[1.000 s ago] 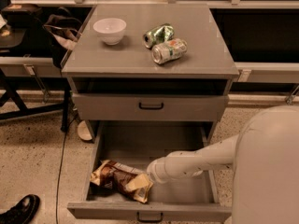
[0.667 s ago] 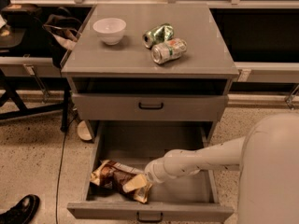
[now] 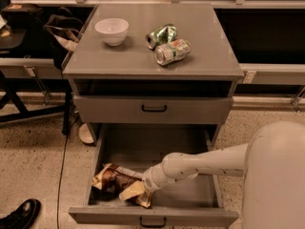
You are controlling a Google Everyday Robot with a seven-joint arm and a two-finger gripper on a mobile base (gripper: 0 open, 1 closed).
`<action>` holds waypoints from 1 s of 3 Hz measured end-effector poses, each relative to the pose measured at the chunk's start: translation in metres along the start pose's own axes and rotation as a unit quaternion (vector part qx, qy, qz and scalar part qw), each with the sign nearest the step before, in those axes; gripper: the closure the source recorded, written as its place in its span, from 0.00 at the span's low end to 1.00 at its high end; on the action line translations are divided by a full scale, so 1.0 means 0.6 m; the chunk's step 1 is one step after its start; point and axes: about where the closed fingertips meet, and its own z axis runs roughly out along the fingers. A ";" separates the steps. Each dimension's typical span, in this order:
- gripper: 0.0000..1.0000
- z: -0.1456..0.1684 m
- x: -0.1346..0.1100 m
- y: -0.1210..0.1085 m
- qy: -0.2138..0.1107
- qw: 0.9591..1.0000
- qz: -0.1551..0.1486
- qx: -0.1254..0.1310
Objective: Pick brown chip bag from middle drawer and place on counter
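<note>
Pincer [image 3: 144, 192] at front end of brown chip bag [image 3: 112, 178]

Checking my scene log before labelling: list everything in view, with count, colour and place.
counter: 1, grey, top of the cabinet
bowl: 1, white, on the counter, back left
green can: 1, green, crushed, on the counter right of the bowl
silver can: 1, silver, crushed, on the counter just in front of the green can
shut drawer: 1, grey with a black handle, under the counter
open drawer: 1, grey, pulled out at the bottom
chip bag: 1, brown with cream ends, front left of the open drawer
shoe: 1, black, on the floor, bottom left
arm: 1, white, reaching into the open drawer from the right
gripper: 1, at the chip bag's right end
</note>
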 end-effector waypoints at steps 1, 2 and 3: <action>0.19 0.000 0.000 0.000 0.000 1.000 0.000 0.000; 0.42 0.000 0.000 0.000 0.000 1.000 0.000 0.000; 0.73 0.000 0.000 0.000 0.000 1.000 0.000 0.000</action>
